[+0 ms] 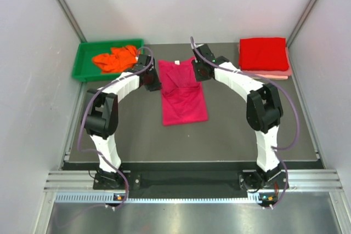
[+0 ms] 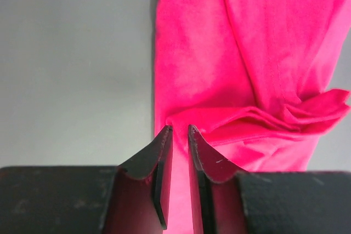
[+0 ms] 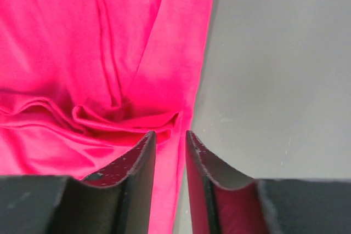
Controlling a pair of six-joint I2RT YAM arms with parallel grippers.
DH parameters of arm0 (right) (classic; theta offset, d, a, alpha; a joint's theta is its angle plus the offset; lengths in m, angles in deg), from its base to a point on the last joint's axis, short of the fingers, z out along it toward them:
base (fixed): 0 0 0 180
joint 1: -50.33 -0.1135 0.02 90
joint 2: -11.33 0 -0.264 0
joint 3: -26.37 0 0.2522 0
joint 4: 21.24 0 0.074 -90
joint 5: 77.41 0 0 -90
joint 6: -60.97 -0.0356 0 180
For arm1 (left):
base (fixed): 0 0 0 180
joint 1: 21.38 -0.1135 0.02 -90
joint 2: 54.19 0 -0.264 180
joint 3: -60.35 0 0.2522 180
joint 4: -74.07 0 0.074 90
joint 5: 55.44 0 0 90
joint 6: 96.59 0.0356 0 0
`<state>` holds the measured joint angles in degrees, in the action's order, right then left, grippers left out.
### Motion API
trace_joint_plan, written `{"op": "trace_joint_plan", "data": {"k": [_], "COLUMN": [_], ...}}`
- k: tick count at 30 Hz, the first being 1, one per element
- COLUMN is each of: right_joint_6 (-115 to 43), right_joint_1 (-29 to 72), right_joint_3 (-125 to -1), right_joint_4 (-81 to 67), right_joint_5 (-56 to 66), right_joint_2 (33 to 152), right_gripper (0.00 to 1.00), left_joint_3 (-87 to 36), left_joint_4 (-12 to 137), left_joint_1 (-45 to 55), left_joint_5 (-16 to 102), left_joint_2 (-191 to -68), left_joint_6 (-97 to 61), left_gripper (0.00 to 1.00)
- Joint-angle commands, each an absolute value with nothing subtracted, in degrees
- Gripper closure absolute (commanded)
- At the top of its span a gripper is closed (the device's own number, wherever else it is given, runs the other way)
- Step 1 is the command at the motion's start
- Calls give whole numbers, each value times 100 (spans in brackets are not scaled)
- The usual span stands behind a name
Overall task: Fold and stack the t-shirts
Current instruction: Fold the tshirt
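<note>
A magenta-pink t-shirt (image 1: pixel 182 94) lies in the middle of the dark table with its sides folded inward and a bunched fold near the collar end (image 2: pixel 219 53) (image 3: pixel 82 42). My left gripper (image 1: pixel 154 83) (image 2: pixel 180 130) hovers over the shirt's far left edge, and my right gripper (image 1: pixel 201 73) (image 3: pixel 170 134) over its far right edge. On both, the jaws stand a little apart, with cloth lying in the narrow gap below them. At the back right, a folded bright red t-shirt (image 1: pixel 263 53) rests on a folded pale pink one (image 1: pixel 277 74). An orange t-shirt (image 1: pixel 116 57) lies crumpled in the tray.
The green plastic tray (image 1: pixel 82 64) stands at the back left corner. White walls enclose the table on three sides. Both arm bases are at the near edge, and bare dark table (image 1: pixel 137 135) lies in front of the magenta shirt.
</note>
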<state>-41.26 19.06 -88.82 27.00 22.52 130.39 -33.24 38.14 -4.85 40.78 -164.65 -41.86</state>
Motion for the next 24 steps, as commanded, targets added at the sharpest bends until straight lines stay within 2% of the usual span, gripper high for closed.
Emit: {"op": "trace_joint_plan", "data": {"k": [1, 6, 9, 17, 24], "right_joint_6": [-4309, -4582, -4617, -4793, -4846], "right_joint_1": [1992, 1992, 1992, 2001, 2071], "right_joint_3": [-8761, -7777, -7546, -7264, -7896], "right_joint_4": [2733, 2311, 2134, 1721, 1695], "right_joint_5": [2043, 1716, 1523, 960, 916], "right_joint_2": [12376, 11909, 11864, 12197, 12891], "right_gripper": [72, 89, 92, 93, 93], "left_joint_3": [-3349, -2742, -2706, -2654, -3066], "left_joint_4": [3684, 4438, 4502, 4282, 3984], "left_joint_1": [-451, -258, -135, 33, 33], "left_joint_5": [3964, 4966, 5310, 5126, 4678], "left_joint_2": [-15835, -15553, -15676, -16115, -16432], "left_joint_6": [-3797, -3858, -3850, -3780, -3648], "left_gripper": [77, 80, 81, 82, 82]}}
